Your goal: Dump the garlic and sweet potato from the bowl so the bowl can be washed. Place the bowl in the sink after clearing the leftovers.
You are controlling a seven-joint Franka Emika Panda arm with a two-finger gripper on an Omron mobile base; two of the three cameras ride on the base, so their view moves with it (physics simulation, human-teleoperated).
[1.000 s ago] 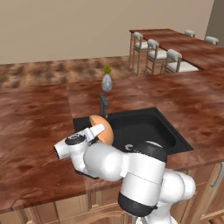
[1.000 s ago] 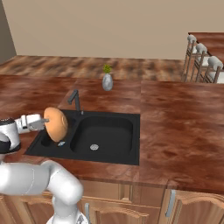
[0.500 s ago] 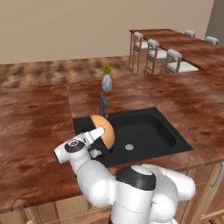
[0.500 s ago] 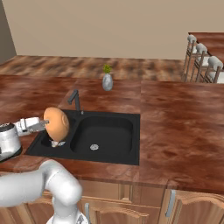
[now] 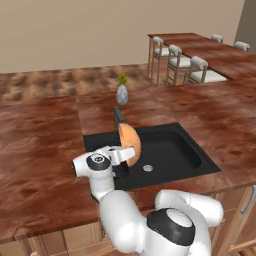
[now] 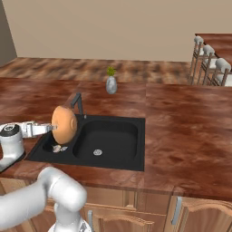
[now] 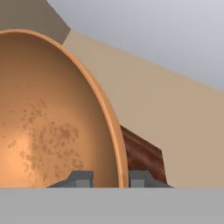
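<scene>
We see the end effector [image 7: 105, 177] pinching the rim of the bowl [image 6: 64, 124], tipped on edge over the small basin of the sink [image 6: 131, 161] set in the kitchen counter [image 6: 181, 122], with what looks like the garlic [image 6: 57, 148] lying in that basin beneath it.

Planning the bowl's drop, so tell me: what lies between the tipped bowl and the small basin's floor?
Right base view: below the bowl, the small basin of the sink holds pale scraps; otherwise open air.
</scene>
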